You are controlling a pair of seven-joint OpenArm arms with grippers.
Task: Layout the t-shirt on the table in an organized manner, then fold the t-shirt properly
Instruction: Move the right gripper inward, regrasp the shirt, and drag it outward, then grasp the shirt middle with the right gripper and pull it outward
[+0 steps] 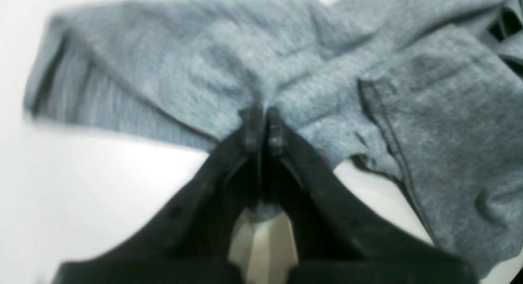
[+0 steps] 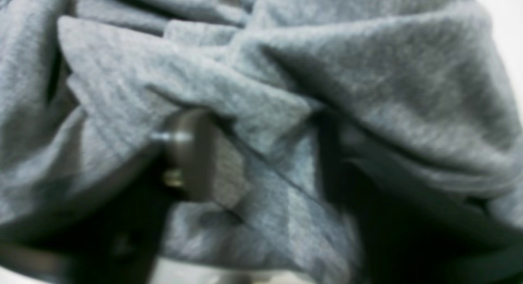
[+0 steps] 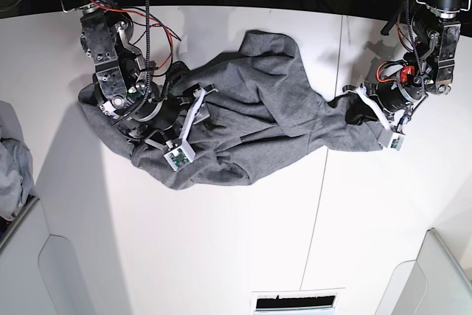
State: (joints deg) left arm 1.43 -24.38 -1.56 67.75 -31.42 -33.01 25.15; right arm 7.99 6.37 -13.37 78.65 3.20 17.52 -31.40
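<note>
One rumpled charcoal t-shirt (image 3: 251, 116)

Both arms down low, one at each end of the t-shirt (image 3: 258, 108).

The left gripper (image 1: 261, 124) has its two black fingers (image 1: 251, 130) pressed together, pinching a fold of grey cloth at the edge; its arm reaches in from the far corner, wrist bent down toward the table. The right gripper (image 2: 261, 161) is sunk into bunched fabric, jaws standing apart with cloth lying between them; whether they grip it is too blurred to tell. Its arm angles down from the other far corner.
</note>
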